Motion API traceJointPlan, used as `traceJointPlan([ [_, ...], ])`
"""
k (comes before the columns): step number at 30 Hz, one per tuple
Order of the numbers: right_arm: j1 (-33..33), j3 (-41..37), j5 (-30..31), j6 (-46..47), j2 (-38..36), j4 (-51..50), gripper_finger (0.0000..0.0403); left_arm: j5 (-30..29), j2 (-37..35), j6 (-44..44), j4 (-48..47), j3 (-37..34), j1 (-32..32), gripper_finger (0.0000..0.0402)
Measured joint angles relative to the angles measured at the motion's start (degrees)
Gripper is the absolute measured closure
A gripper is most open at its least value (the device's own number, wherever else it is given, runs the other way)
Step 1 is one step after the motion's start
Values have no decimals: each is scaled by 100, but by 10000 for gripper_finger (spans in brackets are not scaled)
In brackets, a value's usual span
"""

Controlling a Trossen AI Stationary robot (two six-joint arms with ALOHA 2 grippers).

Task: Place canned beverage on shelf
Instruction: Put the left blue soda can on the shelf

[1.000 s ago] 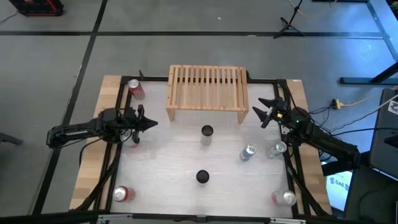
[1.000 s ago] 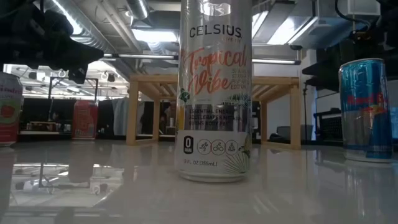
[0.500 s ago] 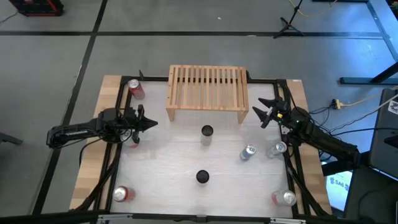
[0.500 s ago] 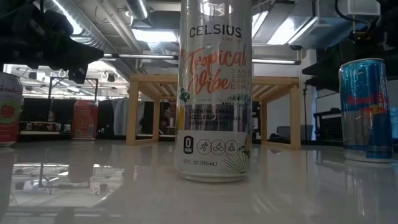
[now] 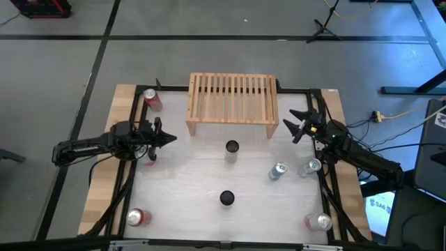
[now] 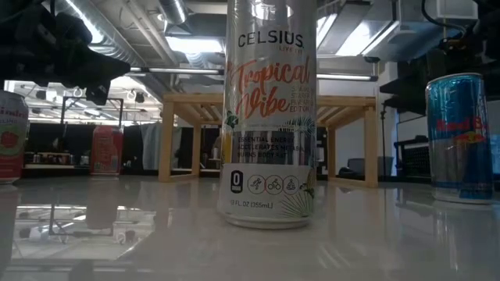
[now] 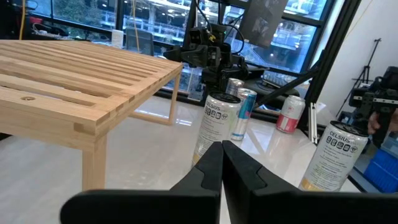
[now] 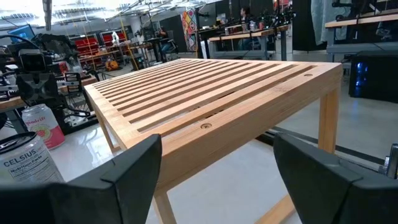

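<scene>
- White glossy table (image 5: 188, 174) stands on a grey workshop floor; wood strips edge its left and right sides.
- Light-wood shelf (image 5: 233, 103), with a slatted top and short legs, sits at the back centre of the table. Nothing rests on its slats.
- Left arm reaches in from the left edge. Left gripper (image 5: 169, 138) hangs above the table, left of and slightly nearer than the shelf, fingers pressed together and holding nothing.
- Right arm reaches in from the right edge. Right gripper (image 5: 295, 123) hangs just beside the shelf's right front corner, fingers spread wide apart, holding and touching nothing.
- Celsius can (image 6: 270, 117) stands upright at front centre, well apart from the shelf.
- Second Celsius can (image 5: 232, 148) stands upright near the shelf's front edge, not touching it.
- Blue and silver Red Bull can (image 5: 278, 170) stands right of centre; a silver can (image 5: 311, 166) stands near it at the right edge.
- Red can (image 5: 151, 99) stands at the back left, beside the shelf's left end.
- Red can (image 5: 136, 217) stands at the front left corner.
- Red and silver can (image 5: 318, 222) stands at the front right corner.
</scene>
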Motion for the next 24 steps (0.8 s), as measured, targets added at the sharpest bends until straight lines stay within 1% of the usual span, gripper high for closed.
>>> traceJointPlan([
  [2, 0, -7, -80, 200, -1, 72, 104, 0, 1, -1, 0, -1, 0, 401],
  [6, 2, -5, -805, 1509, -7, 436, 104, 0, -1, 1, 0, 0, -1, 401],
  [10, 4, 1, -860, 2395, 13, 1115, 104, 0, -1, -1, 0, 1, 0, 401],
  [12, 4, 4, -929, 2655, 20, 1375, 104, 0, 0, -1, 0, 1, 0, 401],
  [14, 5, 145, -992, 2796, 35, 1431, 104, 0, -1, 1, -1, 0, 0, 401],
  [16, 4, 398, -998, 2802, 144, 1314, 104, -9, -1, 1, 0, -1, -2, 401],
  [18, 4, 721, -998, 2736, 354, 995, 104, -93, -1, 1, 4, -1, -2, 401],
  [21, 4, 1423, -998, 2461, 871, 374, 104, -142, 1, -67, 174, -6, 0, 401],
  [23, 4, 1960, -1071, 2185, 1303, -250, 104, -234, 0, -488, 580, -6, -3, 401],
  [24, 4, 2245, -1133, 2027, 1499, -621, 104, -418, -1, -853, 806, -6, -4, 401],
])
